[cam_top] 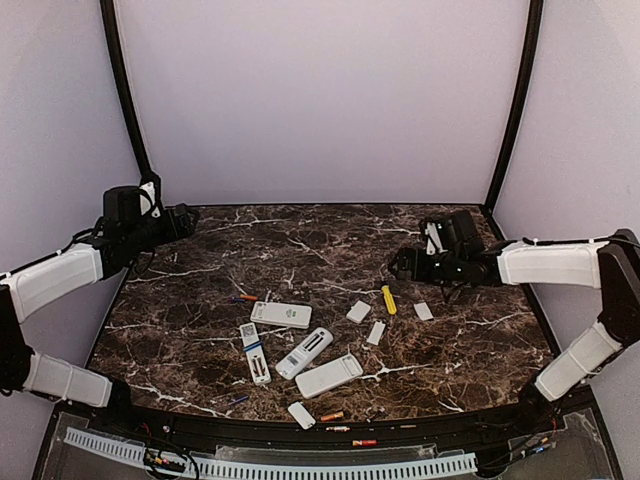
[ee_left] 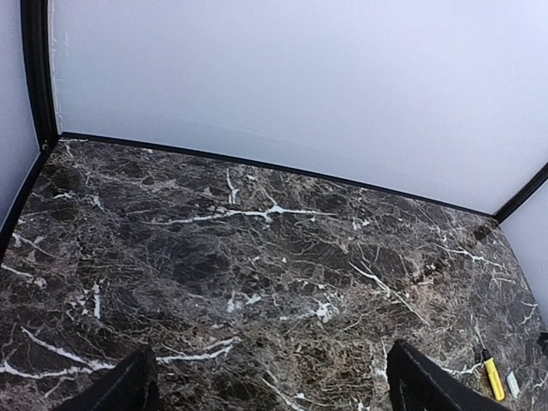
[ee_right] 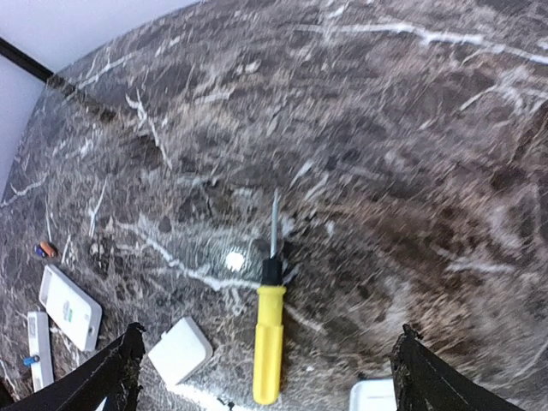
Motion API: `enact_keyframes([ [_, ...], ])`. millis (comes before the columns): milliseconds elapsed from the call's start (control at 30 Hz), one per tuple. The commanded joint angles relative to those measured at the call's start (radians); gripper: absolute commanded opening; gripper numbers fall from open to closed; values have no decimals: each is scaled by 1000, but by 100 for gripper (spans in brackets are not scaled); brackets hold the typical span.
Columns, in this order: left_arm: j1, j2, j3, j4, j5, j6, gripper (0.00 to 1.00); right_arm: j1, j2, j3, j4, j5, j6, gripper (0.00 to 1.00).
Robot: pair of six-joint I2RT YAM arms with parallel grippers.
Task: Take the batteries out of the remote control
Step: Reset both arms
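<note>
Orange batteries loose at near edge, another left of remotes. Seems mostly unloaded; cannot tell what remains inside. Jaws of left gripper and right gripper spread wide, empty.

Two white-shelled robot arms with black joints: the left arm at nine o'clock of the overhead view, the right arm at three o'clock. Each carries a black wrist block with a small white bracket, ending in the black left gripper and right gripper. Thin dark cables run along both forearms. Wrist views show matte black fingers.
</note>
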Motion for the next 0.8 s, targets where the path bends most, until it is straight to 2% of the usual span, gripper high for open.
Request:
enact_keyframes([
  [0,115,30,-76,156,84,31,92,-135,-67,25,26,-38,-105,99],
  [67,165,46,-123,260,109,32,92,-201,-103,1,44,-26,-139,99],
  [200,226,94,-183,414,70,84,93,-336,-209,-109,203,7,-204,99],
  [333,239,131,-269,633,27,165,93,-397,-318,-248,386,121,-287,99],
  [400,243,126,-290,674,27,196,94,-426,-342,-287,453,146,-317,99],
  [567,243,111,-366,826,68,232,93,-454,-301,-329,594,222,-408,99],
  [767,243,54,-418,821,57,251,93,-462,-186,-350,696,223,-442,99],
])
